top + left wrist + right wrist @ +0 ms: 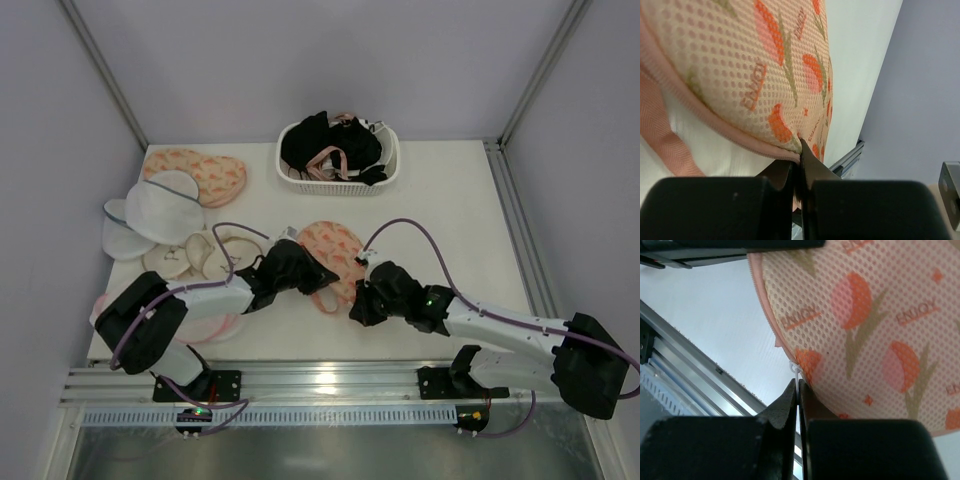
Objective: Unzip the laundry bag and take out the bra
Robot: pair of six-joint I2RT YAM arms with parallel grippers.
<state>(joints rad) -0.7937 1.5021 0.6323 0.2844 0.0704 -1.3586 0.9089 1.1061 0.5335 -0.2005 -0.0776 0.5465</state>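
Note:
The laundry bag, peach mesh with orange-pink print and a pink zip rim, lies at the table's middle, zipped shut. My left gripper is shut on its pink rim at the near left edge; the left wrist view shows the rim pinched between the jaws. My right gripper is at the bag's near right edge. In the right wrist view it is shut on the white zip pull of the bag. The bra is hidden.
A second peach bag lies back left, beside white mesh domed bags and cream round bags. A white basket with black garments stands at the back. A pink strap hangs from the bag. The metal rail runs along the near edge.

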